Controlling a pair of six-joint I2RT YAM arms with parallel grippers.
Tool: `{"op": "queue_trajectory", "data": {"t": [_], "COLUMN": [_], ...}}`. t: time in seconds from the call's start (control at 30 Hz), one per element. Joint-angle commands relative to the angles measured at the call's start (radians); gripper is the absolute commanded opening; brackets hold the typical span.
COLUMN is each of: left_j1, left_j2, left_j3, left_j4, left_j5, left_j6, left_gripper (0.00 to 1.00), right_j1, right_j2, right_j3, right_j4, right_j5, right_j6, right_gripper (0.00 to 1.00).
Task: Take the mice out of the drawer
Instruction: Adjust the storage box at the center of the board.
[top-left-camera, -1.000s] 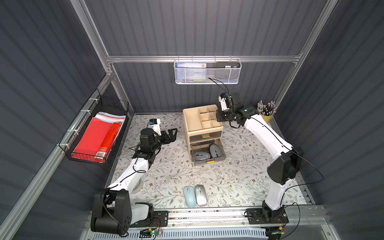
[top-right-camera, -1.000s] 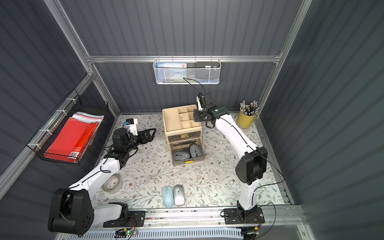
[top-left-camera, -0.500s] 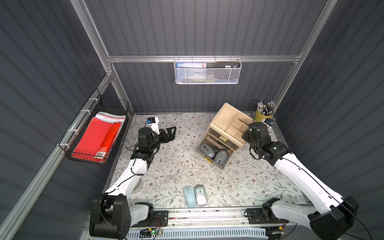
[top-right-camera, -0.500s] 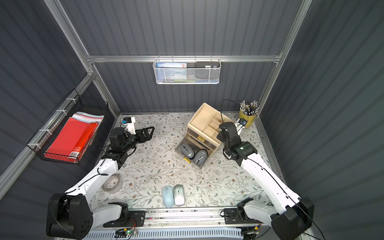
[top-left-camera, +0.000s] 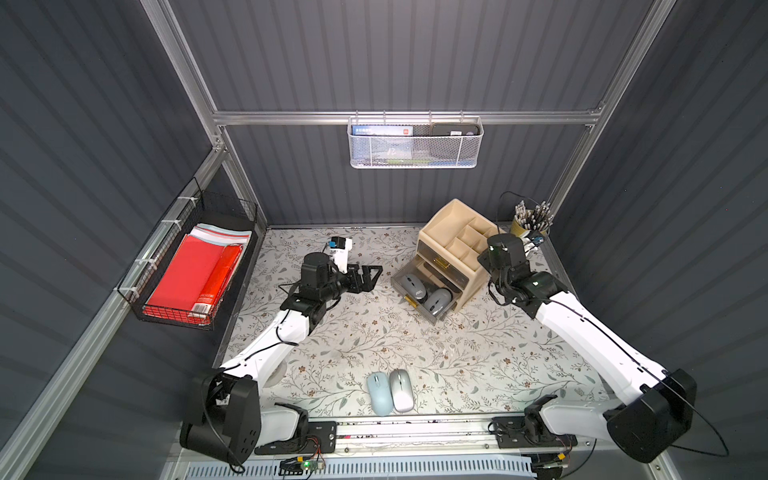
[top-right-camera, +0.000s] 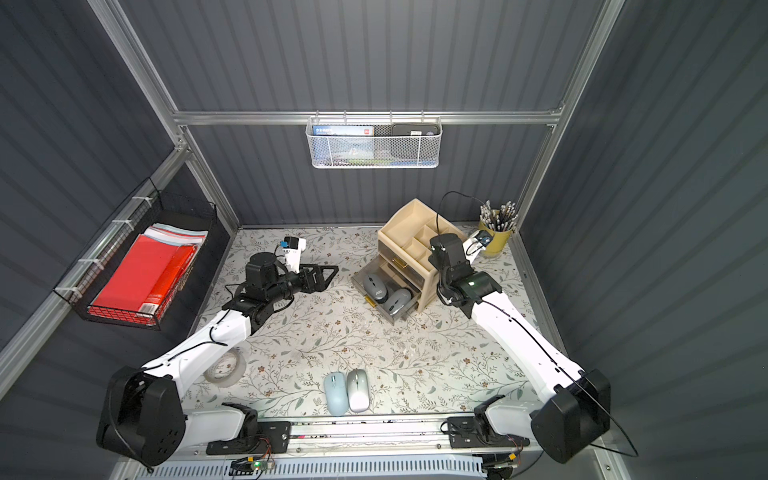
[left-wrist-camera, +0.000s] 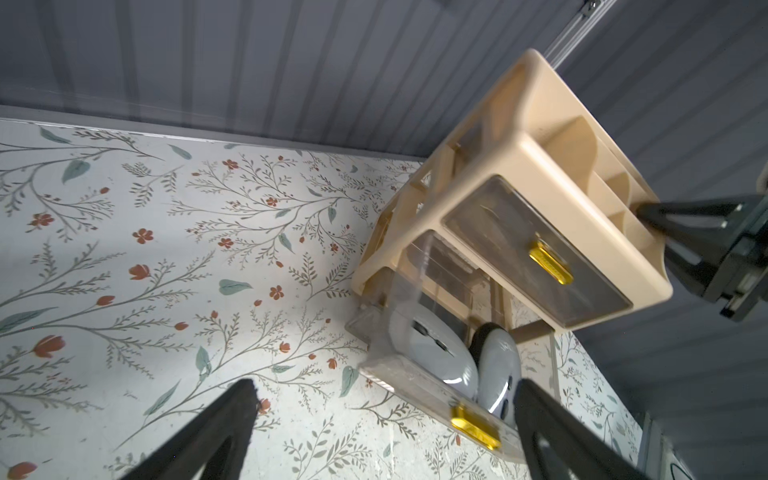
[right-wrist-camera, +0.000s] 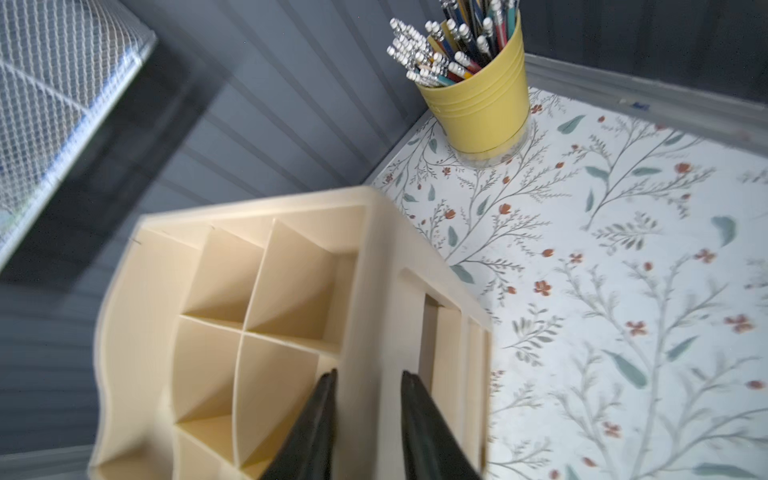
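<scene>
A beige organizer (top-left-camera: 453, 228) stands at the back right, turned at an angle. Its low clear drawer (top-left-camera: 417, 311) is pulled out. Two grey mice (top-left-camera: 415, 289) (top-left-camera: 438, 300) lie side by side in it, also in the left wrist view (left-wrist-camera: 432, 349) (left-wrist-camera: 496, 365). A pale blue mouse (top-left-camera: 379, 393) and a silver mouse (top-left-camera: 401, 390) rest on the table's front. My left gripper (top-left-camera: 376, 276) is open, just left of the drawer, empty. My right gripper (right-wrist-camera: 368, 374) straddles the organizer's side wall with its jaws parted.
A yellow pencil cup (top-left-camera: 530, 224) stands in the back right corner behind the organizer. A black wire basket of red folders (top-left-camera: 191, 270) hangs on the left wall and a white mesh basket (top-left-camera: 415, 143) on the back wall. A tape roll (top-right-camera: 224, 368) lies under the left arm.
The organizer has swung round, its open drawer now facing the left gripper. The right arm moved right and toward the front with it, and its jaws have parted. The left gripper moved a little to the right.
</scene>
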Motion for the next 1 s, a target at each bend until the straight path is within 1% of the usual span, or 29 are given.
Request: {"op": "queue_trajectory", "data": {"t": [0.0,0.07,0.17,0.2,0.23,0.27,0.3,0.37,0.4,0.47,0.5,0.57,0.63,0.67,0.8,0.87,0.97], "left_j1": [-0.028,-0.034,-0.039,-0.040,-0.040,-0.041,-0.041,-0.041,-0.041,-0.041,-0.041,-0.041,-0.041,-0.041,-0.041,-0.041,-0.041], "left_j2": [0.030,0.041,0.052,0.055,0.056,0.056,0.058,0.060,0.060,0.053,0.047,0.035,0.031,0.033,0.044,0.028,-0.006], "left_j3": [0.036,0.036,0.034,0.032,0.030,0.028,0.026,0.026,0.025,0.026,0.025,0.018,0.015,0.012,0.015,0.019,0.040], "left_j4": [-0.037,-0.030,-0.025,-0.025,-0.024,-0.025,-0.025,-0.034,-0.042,-0.055,-0.060,-0.069,-0.075,-0.077,-0.098,-0.120,-0.165], "left_j5": [0.001,-0.004,-0.008,-0.007,-0.009,-0.010,-0.010,-0.011,-0.014,-0.025,-0.029,-0.036,-0.040,-0.041,-0.066,-0.119,-0.231], "left_j6": [0.039,0.037,0.035,0.035,0.036,0.037,0.039,0.045,0.047,0.056,0.058,0.064,0.068,0.068,0.070,0.072,0.088], "left_gripper": [1.00,0.99,0.99,0.99,1.00,1.00,0.99,1.00,0.99,0.99,0.99,0.99,0.99,0.99,0.99,0.99,0.99], "right_j1": [-0.003,-0.005,-0.012,-0.030,-0.070,-0.133,-0.202,-0.339,-0.378,-0.428,-0.442,-0.468,-0.490,-0.495,-0.499,-0.497,-0.481], "right_j2": [0.005,0.023,0.017,0.009,0.002,0.001,0.010,0.066,0.103,0.186,0.216,0.262,0.293,0.308,0.372,0.386,0.360], "right_j3": [0.068,0.116,0.159,0.158,0.151,0.142,0.138,0.155,0.180,0.237,0.261,0.271,0.261,0.257,0.268,0.267,0.214], "right_j4": [0.086,0.071,0.046,0.063,0.104,0.148,0.177,0.242,0.238,0.254,0.250,0.307,0.381,0.410,0.445,0.428,0.418], "right_j5": [0.019,0.018,0.103,0.113,0.078,-0.001,-0.110,-0.363,-0.454,-0.573,-0.608,-0.703,-0.807,-0.887,-1.059,-1.145,-1.182], "right_j6": [-0.047,-0.109,-0.207,-0.244,-0.292,-0.321,-0.325,-0.342,-0.348,-0.395,-0.402,-0.434,-0.429,-0.425,-0.389,-0.370,-0.337], "right_gripper": [0.50,0.54,0.59,0.61,0.62,0.62,0.64,0.68,0.70,0.73,0.73,0.73,0.74,0.74,0.74,0.74,0.74]}}
